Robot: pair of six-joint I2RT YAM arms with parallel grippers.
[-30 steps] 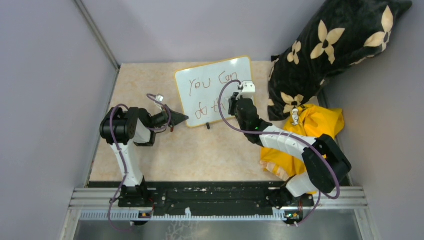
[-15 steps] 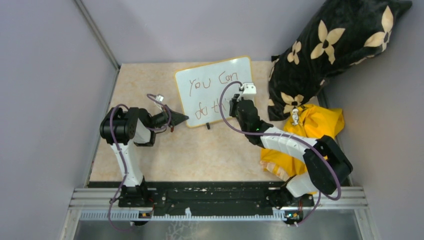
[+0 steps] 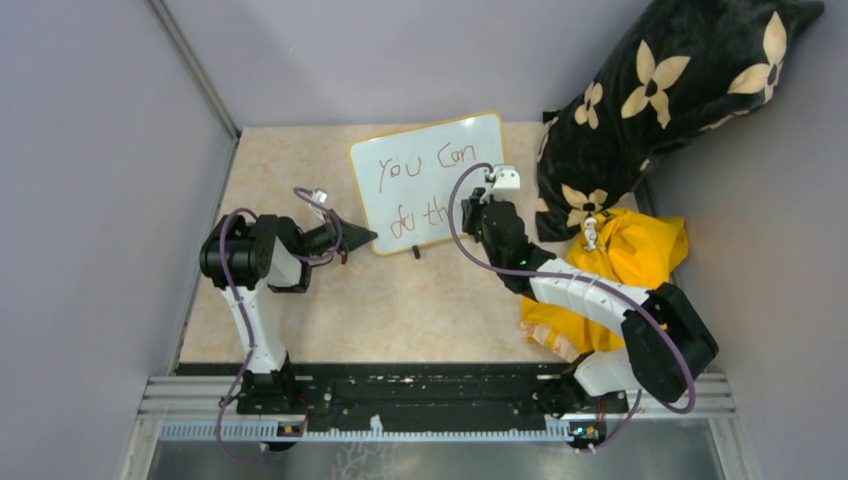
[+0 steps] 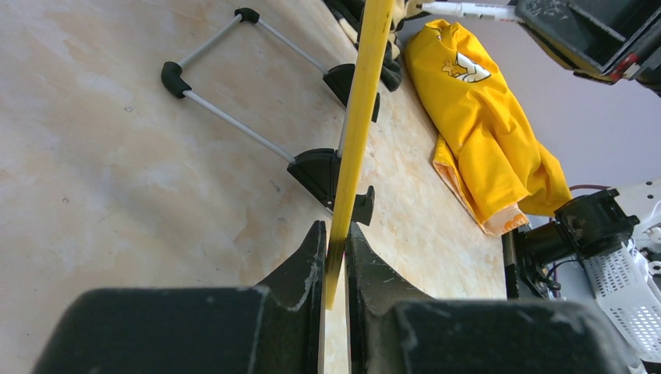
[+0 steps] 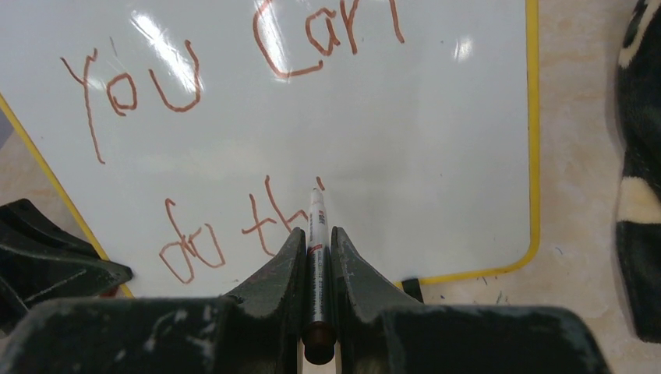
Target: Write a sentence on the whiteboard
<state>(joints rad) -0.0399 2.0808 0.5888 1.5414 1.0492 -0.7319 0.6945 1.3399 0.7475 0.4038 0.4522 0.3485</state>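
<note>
1. Right pincer (image 5: 316, 234): jaws drawn together on a thin marker (image 5: 315, 209). The barrel lies in the slot between them and the nib points forward out of the tips.
2. Whiteboard (image 5: 436, 156): propped directly ahead of the right pincer, with its writing face toward it. The nib sits at the lower line of writing (touching the surface or just off it, cannot tell).
3. Left pincer (image 4: 335, 232): clamped on the whiteboard's yellow edge, which runs edge-on between the jaws. One black foot (image 4: 323, 173) sits just beyond the fingertips. My reading is that this arm is steadying the board.
4. Sentence (image 5: 261, 222): the top line "You Can" is finished and lies above and to the left of the nib. The lower line "do th" comes in from the left and stops right at the nib, with a short tick just past the tip.
5. Progress, as I judge it: most of the writing is done and the last word is incomplete. It looks like "this", so two letters are left. The bare board to the right of the nib leaves room for them.
6. Well off to the right pincer's right are a black floral pillow (image 3: 660, 90) and a yellow garment (image 3: 640, 250) on the table (image 3: 400, 300). Neither lies in the marker's path.
</note>
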